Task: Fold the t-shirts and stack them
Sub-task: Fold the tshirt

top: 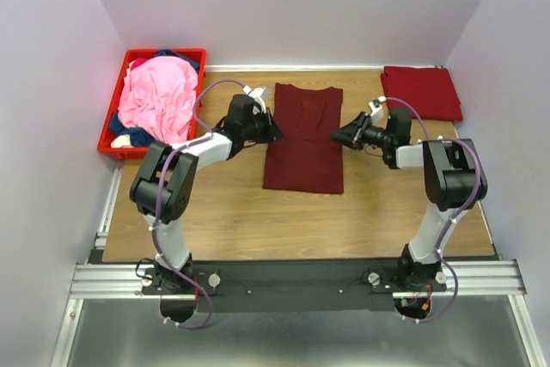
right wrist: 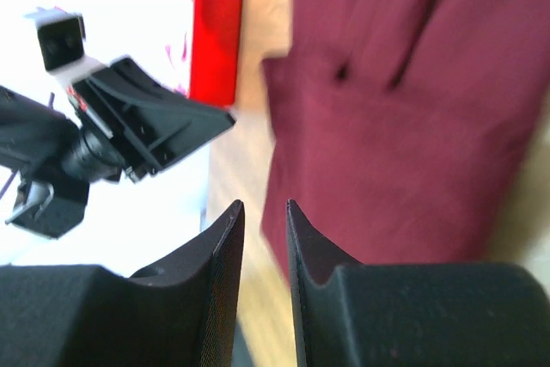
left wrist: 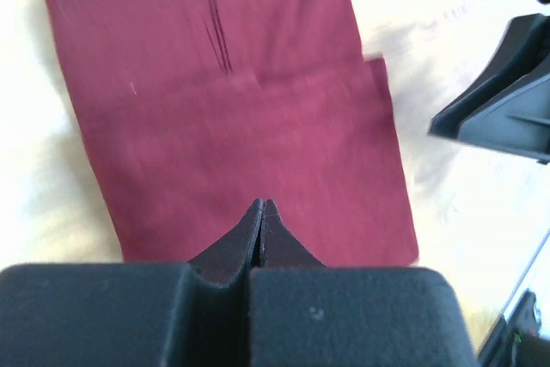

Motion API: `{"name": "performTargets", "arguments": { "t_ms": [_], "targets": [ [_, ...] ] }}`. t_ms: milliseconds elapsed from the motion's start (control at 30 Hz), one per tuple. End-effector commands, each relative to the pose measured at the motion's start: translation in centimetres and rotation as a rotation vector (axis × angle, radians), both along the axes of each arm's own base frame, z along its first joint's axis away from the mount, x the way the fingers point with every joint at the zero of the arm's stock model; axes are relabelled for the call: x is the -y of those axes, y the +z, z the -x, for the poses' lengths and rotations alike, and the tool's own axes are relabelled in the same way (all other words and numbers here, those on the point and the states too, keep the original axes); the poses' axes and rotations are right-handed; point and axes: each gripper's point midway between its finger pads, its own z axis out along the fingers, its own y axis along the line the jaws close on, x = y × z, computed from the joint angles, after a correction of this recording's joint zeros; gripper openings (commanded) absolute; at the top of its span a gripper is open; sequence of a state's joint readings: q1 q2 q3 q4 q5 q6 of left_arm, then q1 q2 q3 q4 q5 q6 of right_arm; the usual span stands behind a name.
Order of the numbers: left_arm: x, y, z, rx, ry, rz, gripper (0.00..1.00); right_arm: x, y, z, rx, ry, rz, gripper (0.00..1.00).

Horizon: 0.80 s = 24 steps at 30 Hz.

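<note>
Counter point(top: 232, 212) with a dark maroon t-shirt point(top: 302, 143) folded into a long strip at its middle, an arm at either side.

At the far left corner a red plastic crate point(top: 116, 150) is heaped with a pink t-shirt point(top: 159, 100) over what looks like navy cloth point(top: 118, 123). The dark maroon t-shirt lies flat between the arms, and a red t-shirt point(top: 421, 92) sits folded at the far right corner, well apart. The left fingers point(left wrist: 245, 242) are pressed together, empty, over the maroon shirt's left edge. The right fingers point(right wrist: 219, 247) stand narrowly apart, holding nothing, just off its right edge.
</note>
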<state>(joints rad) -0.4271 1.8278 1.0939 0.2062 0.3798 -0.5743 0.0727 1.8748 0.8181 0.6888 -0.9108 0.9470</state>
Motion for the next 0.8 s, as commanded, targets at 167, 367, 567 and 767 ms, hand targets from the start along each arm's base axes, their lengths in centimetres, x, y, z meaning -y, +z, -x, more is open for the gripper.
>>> {"name": "performTargets", "arguments": {
  "t_ms": [167, 367, 567, 767],
  "targets": [
    [-2.9, -5.3, -5.4, -0.102, 0.085, 0.011, 0.00, 3.0, -8.1, -4.9, -0.150, -0.151, 0.064, 0.33],
    [-3.0, -8.6, -5.6, -0.174, 0.065, 0.007, 0.00, 4.3, -10.0, -5.0, -0.186, -0.209, 0.092, 0.33],
    [-3.8, -3.9, -5.5, -0.080, 0.097, 0.003, 0.00, 4.3, -5.6, -4.0, -0.098, -0.170, 0.130, 0.40],
    [-5.7, 2.2, -3.3, 0.052, 0.161, -0.117, 0.01, 4.8, -5.1, -0.5, -0.127, -0.168, 0.476, 0.53]
  ]
}}
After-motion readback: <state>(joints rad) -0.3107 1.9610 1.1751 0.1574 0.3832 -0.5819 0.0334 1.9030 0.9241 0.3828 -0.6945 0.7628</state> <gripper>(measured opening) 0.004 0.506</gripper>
